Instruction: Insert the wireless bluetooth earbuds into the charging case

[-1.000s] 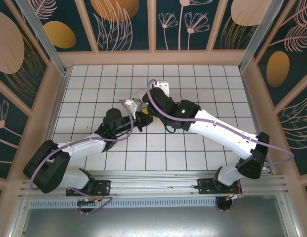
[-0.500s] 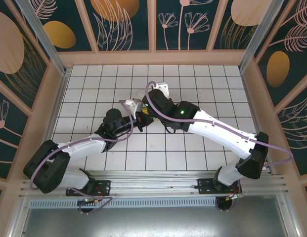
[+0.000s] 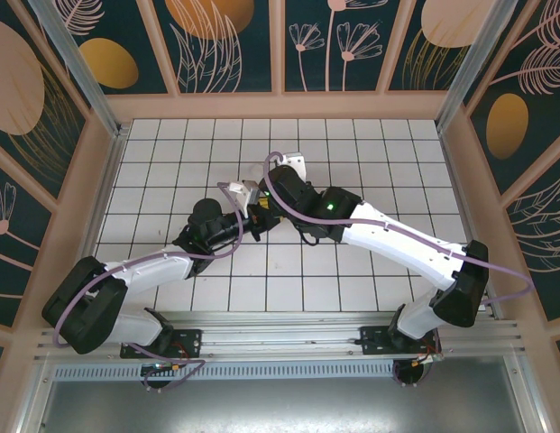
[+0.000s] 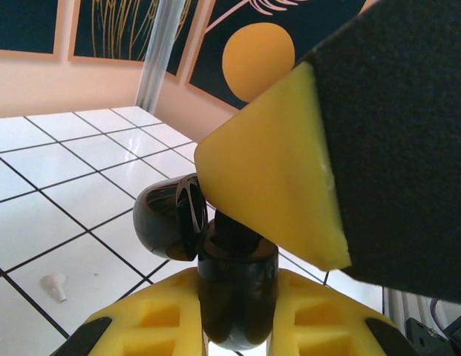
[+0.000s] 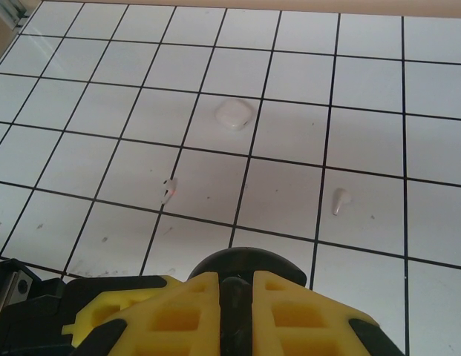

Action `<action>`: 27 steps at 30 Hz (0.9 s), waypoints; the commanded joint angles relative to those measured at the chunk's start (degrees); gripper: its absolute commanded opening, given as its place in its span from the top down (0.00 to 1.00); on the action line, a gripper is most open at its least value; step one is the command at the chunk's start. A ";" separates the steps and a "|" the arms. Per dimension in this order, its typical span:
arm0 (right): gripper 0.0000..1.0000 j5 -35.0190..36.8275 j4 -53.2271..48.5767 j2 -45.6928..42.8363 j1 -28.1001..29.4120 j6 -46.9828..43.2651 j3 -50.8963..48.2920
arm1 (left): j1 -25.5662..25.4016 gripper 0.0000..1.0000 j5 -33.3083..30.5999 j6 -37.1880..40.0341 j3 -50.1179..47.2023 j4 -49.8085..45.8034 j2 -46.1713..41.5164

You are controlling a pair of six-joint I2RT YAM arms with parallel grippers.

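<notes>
Status: early in the task.

- **Left tool** [image 4: 237, 322]: pinched on the black charging case [image 4: 234, 293], which it holds upright above the desk [image 4: 37, 215]. The lid [image 4: 167, 222] is swung open toward 9 o'clock.
- **Right tool** [image 5: 236, 297]: close over the case. Its fingers are near together with something dark in the gap. You cannot tell whether that is the black earbud or the case beyond.
- **On the tiles:** one whitish earbud [image 5: 169, 190] lies loose at 11 o'clock from the right tool. A second whitish earbud [image 5: 339, 200] lies at 1 o'clock, well apart from the first. A rounded white lump [image 5: 234, 115] sits at 12.

Judgement: no earbud is visibly seated. Both whitish ones remain for you to fetch and insert.
</notes>
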 commanded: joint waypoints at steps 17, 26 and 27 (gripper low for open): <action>0.87 -3.31 -0.26 -2.83 0.14 2.96 -5.23 | -0.27 1.00 -1.27 -1.17 1.78 2.75 -2.73; 0.85 -5.48 0.02 -3.88 0.22 4.36 -6.12 | -0.28 1.00 -1.45 -1.62 2.40 3.51 -2.65; 0.84 -5.78 0.09 -4.08 0.22 4.56 -6.21 | -0.25 1.00 -1.54 -1.62 2.49 3.52 -2.61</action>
